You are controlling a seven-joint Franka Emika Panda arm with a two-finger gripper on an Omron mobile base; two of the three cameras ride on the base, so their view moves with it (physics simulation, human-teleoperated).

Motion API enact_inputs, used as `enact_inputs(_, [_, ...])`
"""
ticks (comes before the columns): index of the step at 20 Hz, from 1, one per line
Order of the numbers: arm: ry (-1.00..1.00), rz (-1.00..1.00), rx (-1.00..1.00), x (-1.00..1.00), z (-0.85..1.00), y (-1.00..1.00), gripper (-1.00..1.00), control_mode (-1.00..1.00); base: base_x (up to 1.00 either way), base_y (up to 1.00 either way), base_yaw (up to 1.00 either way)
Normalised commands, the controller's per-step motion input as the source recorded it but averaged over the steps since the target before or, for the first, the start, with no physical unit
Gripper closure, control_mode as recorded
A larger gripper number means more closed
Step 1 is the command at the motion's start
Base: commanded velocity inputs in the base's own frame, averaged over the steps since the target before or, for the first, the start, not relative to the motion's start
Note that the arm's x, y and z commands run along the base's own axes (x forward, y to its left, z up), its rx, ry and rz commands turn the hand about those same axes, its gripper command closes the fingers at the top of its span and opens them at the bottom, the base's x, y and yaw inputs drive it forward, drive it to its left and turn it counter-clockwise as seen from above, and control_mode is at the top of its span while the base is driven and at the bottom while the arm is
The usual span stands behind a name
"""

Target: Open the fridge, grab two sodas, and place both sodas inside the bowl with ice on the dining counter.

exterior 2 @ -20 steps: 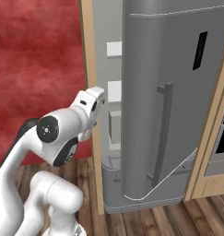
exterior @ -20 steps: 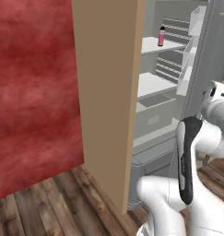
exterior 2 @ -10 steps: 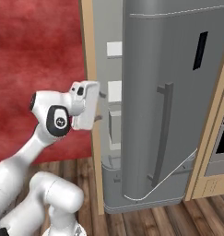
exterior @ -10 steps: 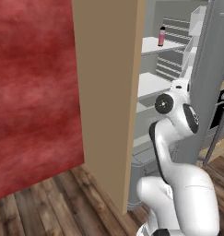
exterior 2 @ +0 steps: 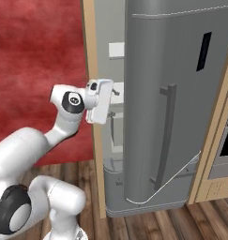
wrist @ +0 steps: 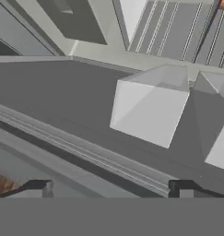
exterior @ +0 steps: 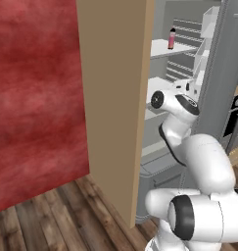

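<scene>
While the fridge [exterior 2: 171,108] stands open, the arm has seemingly reached inside.

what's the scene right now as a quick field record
fridge door: open, swung right, handle facing the right base camera
fridge interior: white shelves visible
soda: pink bottle with dark cap, upright on an upper shelf
gripper: open, empty, at the fridge opening
surround: tan wood panel left of the fridge
wall: red
floor: dark wood planks
</scene>
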Motion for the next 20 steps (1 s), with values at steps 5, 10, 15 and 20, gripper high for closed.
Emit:
enact_inputs(5, [0.0,0.0,0.04,0.04,-0.21,-0.86,-1.0,-1.0,0.0,0.0,0.0])
enact_inputs(10, [0.0,0.0,0.06,-0.01,-0.22,-0.95,-1.0,-1.0,0.0,0.0,0.0])
enact_inputs(15, [0.0,0.0,0.1,0.0,-0.18,-1.0,-1.0,-1.0,0.0,0.0,0.0])
enact_inputs(20, [0.03,0.0,0.11,0.05,-0.21,-1.0,-1.0,-1.0,0.0,0.0,0.0])
